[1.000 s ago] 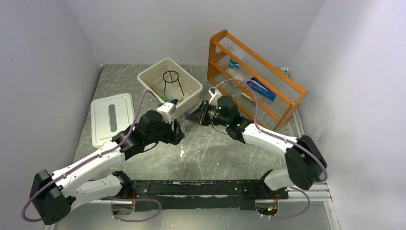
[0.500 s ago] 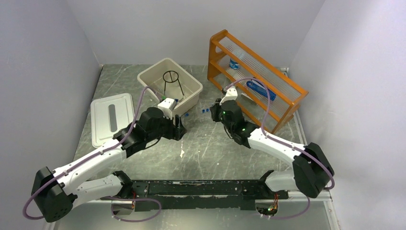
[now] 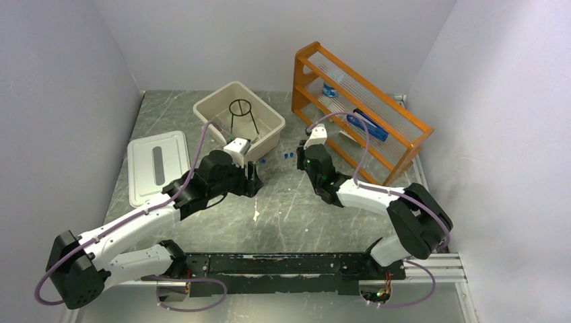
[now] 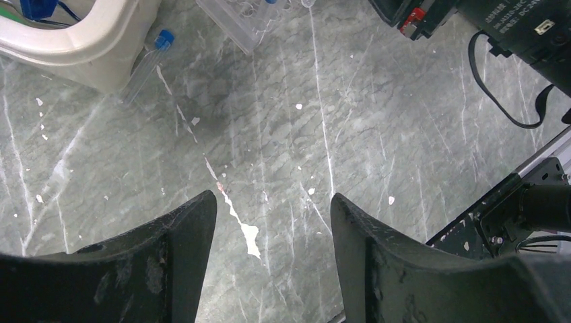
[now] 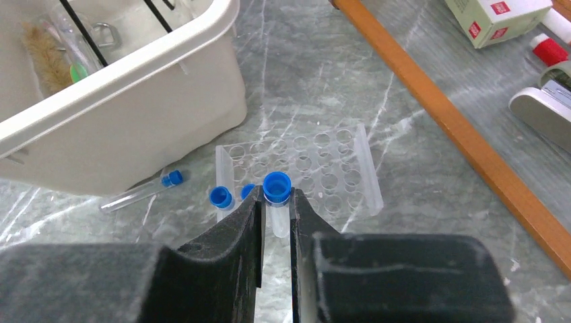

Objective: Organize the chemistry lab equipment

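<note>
Right hand (image 5: 276,202) gripped a tube (image 5: 277,186) upright by the rack (image 5: 316,161), ready for dropping into a hole; my left hand (image 4: 273,202) hung open

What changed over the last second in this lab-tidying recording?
The right end effector pulled back from the near corner of the bin toward the right; it now holds a blue-capped tube upright over the clear rack it had hidden. The left end effector barely shifted, open and empty. Bin, lid and orange shelf stayed put.
</note>
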`<state>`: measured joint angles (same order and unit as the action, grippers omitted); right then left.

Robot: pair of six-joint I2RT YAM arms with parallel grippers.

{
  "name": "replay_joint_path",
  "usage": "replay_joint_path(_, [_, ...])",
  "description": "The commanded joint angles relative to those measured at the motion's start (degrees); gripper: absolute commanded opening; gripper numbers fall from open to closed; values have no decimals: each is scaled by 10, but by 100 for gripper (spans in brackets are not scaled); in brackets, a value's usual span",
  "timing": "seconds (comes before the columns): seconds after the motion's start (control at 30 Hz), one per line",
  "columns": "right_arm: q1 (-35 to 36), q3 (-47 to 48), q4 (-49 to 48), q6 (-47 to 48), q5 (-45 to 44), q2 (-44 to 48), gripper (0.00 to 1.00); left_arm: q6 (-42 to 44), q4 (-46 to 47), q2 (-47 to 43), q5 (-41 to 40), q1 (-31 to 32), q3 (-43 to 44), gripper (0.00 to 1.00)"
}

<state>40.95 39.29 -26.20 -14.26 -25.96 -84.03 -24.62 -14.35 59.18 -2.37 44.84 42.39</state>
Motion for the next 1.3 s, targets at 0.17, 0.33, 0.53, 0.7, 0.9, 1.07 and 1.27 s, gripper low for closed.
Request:
replay_joint_path(0.17, [-2,-2,-79,4,-3,-49,12,1,23,1,-12,3,13,66])
replay_joint_path(0.33, [-6,-6,-104,12,-6,-63,12,-1,20,-2,-14,3,12,66])
replay_joint_path(0.53, [-8,-6,-113,14,-14,-79,12,-4,15,-4,-16,3,13,66])
replay_joint_path(0.7, [-9,-12,-118,18,-15,-87,12,-6,15,-6,-18,3,11,66])
replay_joint_path(0.9, [-9,-17,-134,31,-11,-98,15,-7,17,-2,-16,3,13,66])
replay_joint_path(1.07, [-9,-23,-148,36,-4,-107,17,-8,17,-2,-17,3,13,66])
replay_joint_path(1.27, [-9,-24,-150,37,-3,-111,21,-9,16,-4,-18,3,13,66])
